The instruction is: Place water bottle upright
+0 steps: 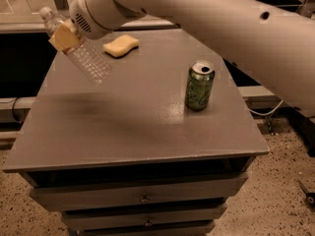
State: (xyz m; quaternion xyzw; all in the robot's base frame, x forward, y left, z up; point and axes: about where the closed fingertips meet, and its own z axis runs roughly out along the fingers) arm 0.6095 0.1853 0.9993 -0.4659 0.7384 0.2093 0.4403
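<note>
The water bottle (87,59) is a clear ribbed plastic bottle, held in the air above the left part of the grey table (138,127). It is tilted, with its capped end up and to the left and its base down and to the right. My gripper (64,36) is shut on the bottle's upper part, with a tan finger pad (63,37) across it. The big white arm reaches in from the upper right. The bottle's label is hidden by the pad.
A green soda can (199,85) stands upright on the right side of the table. A yellow sponge (121,45) lies at the back. Drawers (142,198) are below the table front. A speckled floor surrounds the table.
</note>
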